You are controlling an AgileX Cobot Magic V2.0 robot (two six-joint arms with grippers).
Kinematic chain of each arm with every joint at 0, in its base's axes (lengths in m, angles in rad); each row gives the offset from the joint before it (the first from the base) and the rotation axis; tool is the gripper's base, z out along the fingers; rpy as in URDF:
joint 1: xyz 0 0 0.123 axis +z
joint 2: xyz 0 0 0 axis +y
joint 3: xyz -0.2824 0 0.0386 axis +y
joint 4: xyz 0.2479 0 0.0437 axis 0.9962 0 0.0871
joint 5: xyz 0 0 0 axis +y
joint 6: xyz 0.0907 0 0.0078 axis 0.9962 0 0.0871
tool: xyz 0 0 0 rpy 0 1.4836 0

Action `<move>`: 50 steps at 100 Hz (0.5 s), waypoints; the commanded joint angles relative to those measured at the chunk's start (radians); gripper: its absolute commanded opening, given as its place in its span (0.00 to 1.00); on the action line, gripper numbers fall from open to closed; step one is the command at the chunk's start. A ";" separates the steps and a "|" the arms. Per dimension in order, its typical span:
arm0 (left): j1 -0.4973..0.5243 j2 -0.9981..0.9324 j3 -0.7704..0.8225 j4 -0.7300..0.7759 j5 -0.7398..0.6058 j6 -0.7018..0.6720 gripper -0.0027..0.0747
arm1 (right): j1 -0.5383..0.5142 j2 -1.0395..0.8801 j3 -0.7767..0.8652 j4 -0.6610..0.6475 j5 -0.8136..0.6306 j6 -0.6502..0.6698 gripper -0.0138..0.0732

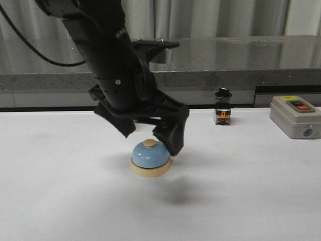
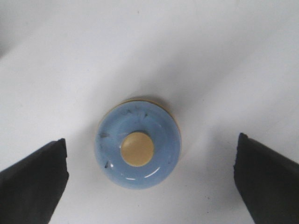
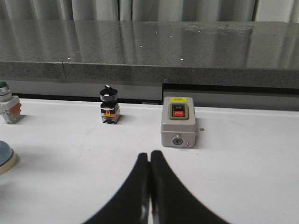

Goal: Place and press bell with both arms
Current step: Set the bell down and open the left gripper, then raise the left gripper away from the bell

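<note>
The bell (image 1: 150,158) stands upright on the white table (image 1: 251,191), with a light-blue dome, a cream base and a cream button on top. My left gripper (image 1: 150,139) hangs just above it, open wide, one jaw on each side of the dome. In the left wrist view the bell (image 2: 138,149) lies between the two black fingertips (image 2: 35,179), apart from both. My right gripper (image 3: 149,156) is shut and empty, well above the table; it is out of the front view. The bell's edge (image 3: 5,158) shows at the side of the right wrist view.
A black-knobbed switch (image 1: 223,106) (image 3: 110,106) and a grey box with red and green buttons (image 1: 296,116) (image 3: 178,122) stand at the table's back right. A green-capped push-button (image 3: 7,105) stands farther left. A dark stone ledge (image 1: 225,55) runs behind the table.
</note>
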 commanded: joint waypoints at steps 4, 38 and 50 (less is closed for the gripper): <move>0.009 -0.128 -0.012 -0.005 -0.023 -0.003 0.93 | -0.006 -0.018 -0.016 0.001 -0.087 -0.003 0.09; 0.149 -0.385 0.212 -0.005 -0.129 -0.028 0.90 | -0.006 -0.018 -0.016 0.001 -0.087 -0.003 0.09; 0.238 -0.491 0.321 -0.005 -0.180 -0.029 0.89 | -0.006 -0.018 -0.016 0.001 -0.087 -0.003 0.09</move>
